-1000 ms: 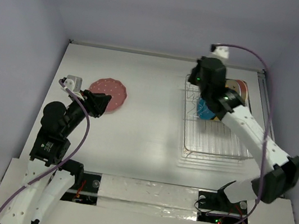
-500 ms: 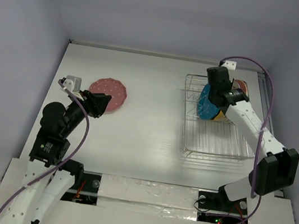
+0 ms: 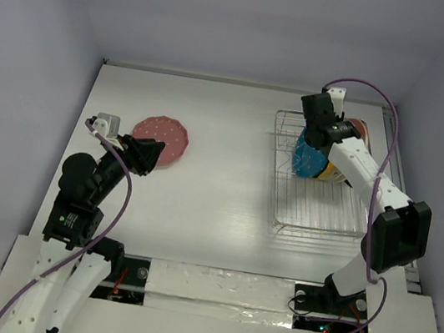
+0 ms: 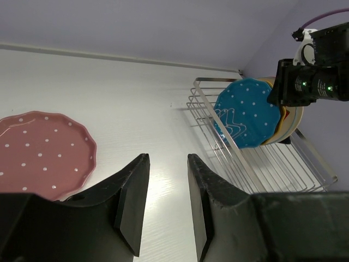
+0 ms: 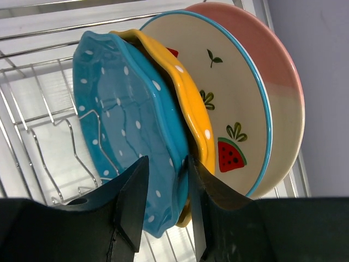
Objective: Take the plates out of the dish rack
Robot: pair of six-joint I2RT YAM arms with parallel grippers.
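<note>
The dish rack (image 3: 319, 217) stands at the right with plates upright at its far end. In the right wrist view they run teal dotted plate (image 5: 125, 120), orange scalloped plate (image 5: 188, 103), watermelon plate (image 5: 234, 103), pink-edged plate (image 5: 275, 71). My right gripper (image 5: 168, 159) is open and straddles the teal plate's (image 3: 308, 159) rim, one finger before its face and the other between teal and orange. The red dotted plate (image 3: 161, 138) lies flat on the table at the left. Beside it my left gripper (image 4: 168, 158) is open, with nothing in it.
The rack's near half (image 4: 305, 164) is bare wire with upright prongs (image 5: 82, 158). Walls close in the table at the back and both sides. The right arm's cable (image 3: 393, 101) loops above the rack.
The right gripper has opened and shifted right, settling over the teal plate's rim, while its elbow swung to the left. The left arm and the red plate have not moved.
</note>
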